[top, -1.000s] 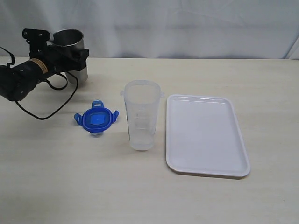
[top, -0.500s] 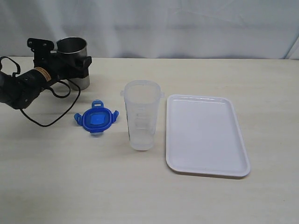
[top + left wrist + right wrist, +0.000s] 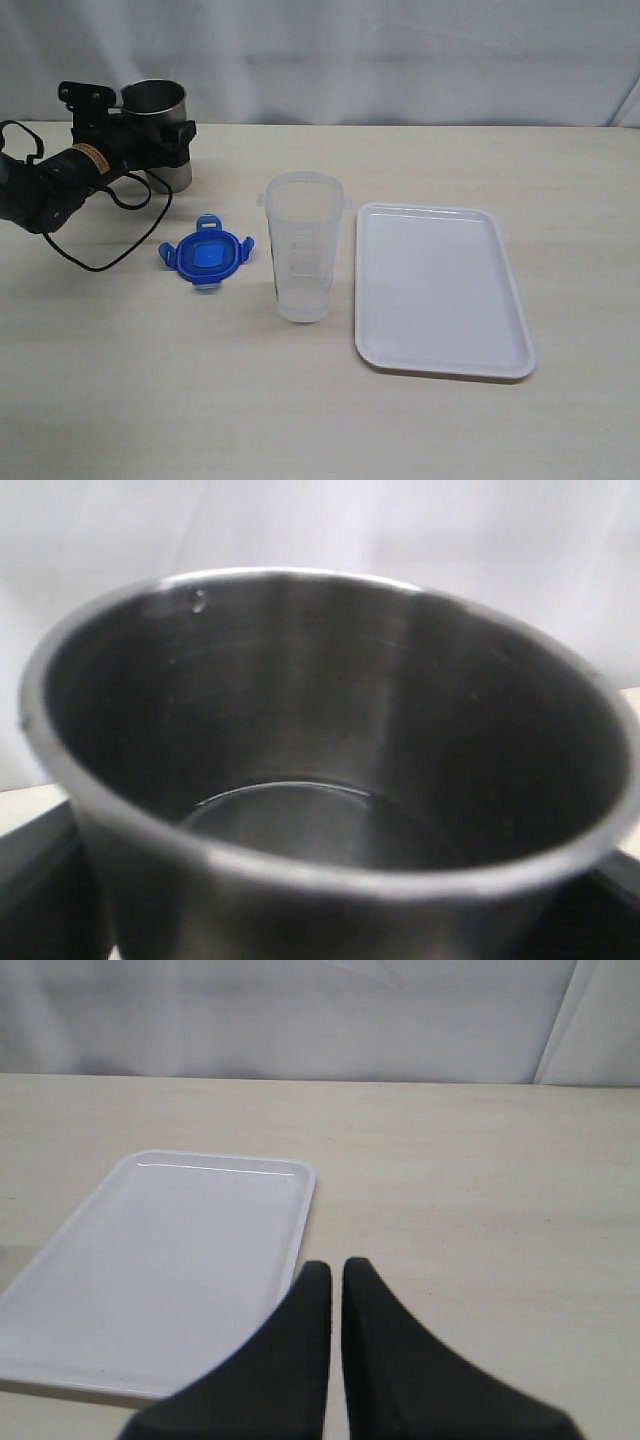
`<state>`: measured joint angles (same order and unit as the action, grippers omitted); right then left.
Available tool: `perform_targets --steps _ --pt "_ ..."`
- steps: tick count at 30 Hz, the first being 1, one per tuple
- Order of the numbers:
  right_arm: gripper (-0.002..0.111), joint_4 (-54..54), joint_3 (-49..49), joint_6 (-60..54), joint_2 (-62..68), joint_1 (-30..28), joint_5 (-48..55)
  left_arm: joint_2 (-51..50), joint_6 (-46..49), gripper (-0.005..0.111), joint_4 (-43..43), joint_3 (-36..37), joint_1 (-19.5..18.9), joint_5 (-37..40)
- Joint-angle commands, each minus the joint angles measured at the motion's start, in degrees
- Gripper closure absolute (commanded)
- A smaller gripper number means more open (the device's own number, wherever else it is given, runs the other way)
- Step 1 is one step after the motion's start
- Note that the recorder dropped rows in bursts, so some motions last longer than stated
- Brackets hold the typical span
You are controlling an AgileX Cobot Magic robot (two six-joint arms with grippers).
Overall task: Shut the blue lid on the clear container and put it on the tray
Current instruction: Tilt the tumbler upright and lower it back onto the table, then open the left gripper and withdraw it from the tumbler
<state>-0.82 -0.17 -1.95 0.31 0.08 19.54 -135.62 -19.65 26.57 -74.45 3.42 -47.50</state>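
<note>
The blue lid (image 3: 205,255) lies flat on the table, left of the clear container (image 3: 303,250), which stands upright and open-topped. The white tray (image 3: 440,290) lies just right of the container and holds nothing; it also shows as the tray (image 3: 170,1250) in the right wrist view. My left gripper (image 3: 158,140) is at the back left, shut round a grey steel cup (image 3: 160,105); the cup (image 3: 330,780) fills the left wrist view. My right gripper (image 3: 336,1268) is shut on nothing, above the table by the tray's edge, and is out of the exterior view.
A black cable (image 3: 105,255) loops from the left arm onto the table, left of the lid. A white curtain hangs behind the table's far edge.
One second ago the left gripper and the steel cup were higher; they shifted slightly down together. Lid, container and tray have not moved.
</note>
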Motion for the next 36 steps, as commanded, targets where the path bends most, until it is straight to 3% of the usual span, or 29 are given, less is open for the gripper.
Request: perform_targets --steps 1,12,20,30,36 --pt "0.104 -0.2 0.2 0.3 -0.3 0.0 0.1 0.0 0.8 0.026 -1.6 -0.6 0.0 0.7" --pt "0.104 -0.2 0.2 0.3 -0.3 0.0 0.1 0.0 0.8 0.024 -0.6 -0.6 0.0 2.3" --pt "0.104 -0.2 0.2 0.3 -0.3 0.0 0.1 0.0 0.8 0.002 -0.6 -0.6 -0.3 2.7" --pt "0.104 -0.2 0.2 0.3 -0.3 0.0 0.1 0.1 0.8 0.002 1.8 -0.6 -0.4 7.0" --pt "0.104 -0.2 0.2 0.3 -0.3 0.0 0.1 0.7 0.8 0.002 0.9 1.7 -0.4 4.7"
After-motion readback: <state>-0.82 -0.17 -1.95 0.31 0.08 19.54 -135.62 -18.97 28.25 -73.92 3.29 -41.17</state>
